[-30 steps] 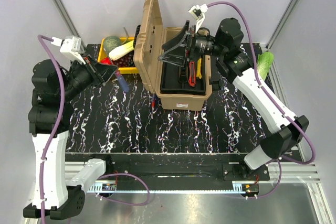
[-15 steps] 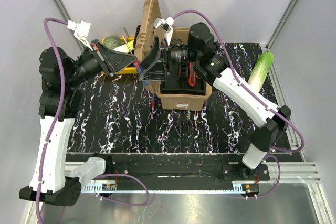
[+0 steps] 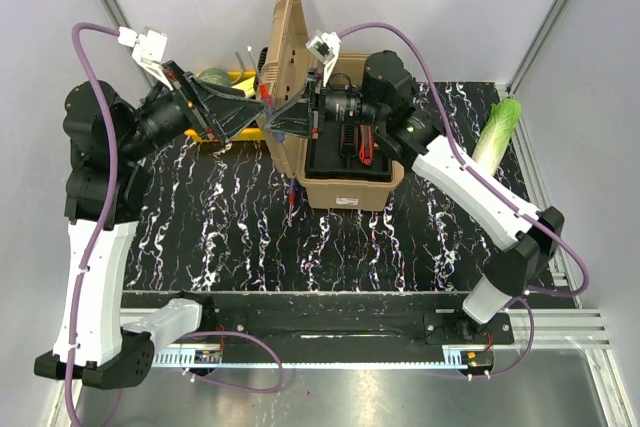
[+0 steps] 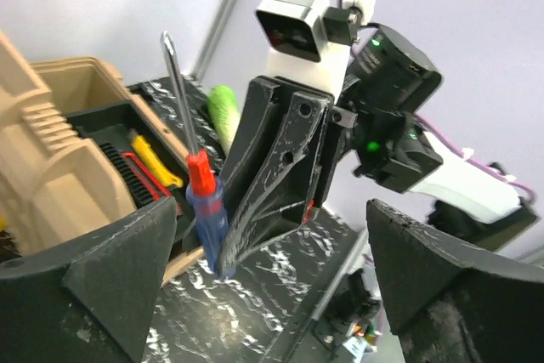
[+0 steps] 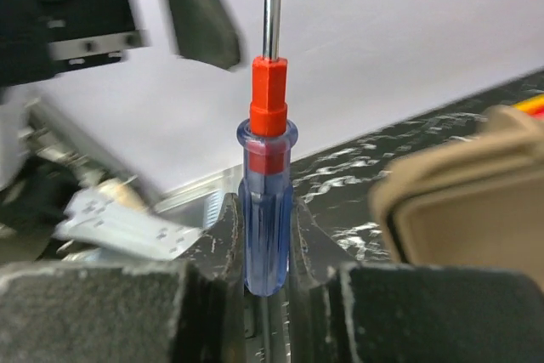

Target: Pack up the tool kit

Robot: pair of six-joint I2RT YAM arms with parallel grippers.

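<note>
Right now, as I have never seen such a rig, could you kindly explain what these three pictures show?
Two robot arms are bolted to the near edge of a black marbled table. One picture looks down from above; the other two come from a camera on each wrist. On the table stands an open tan toolbox with tools in its tray, and a leafy green vegetable lies at the right. The right end effector is shut on a blue-handled screwdriver. The left end effector faces it, wide open, holding nothing.
</note>
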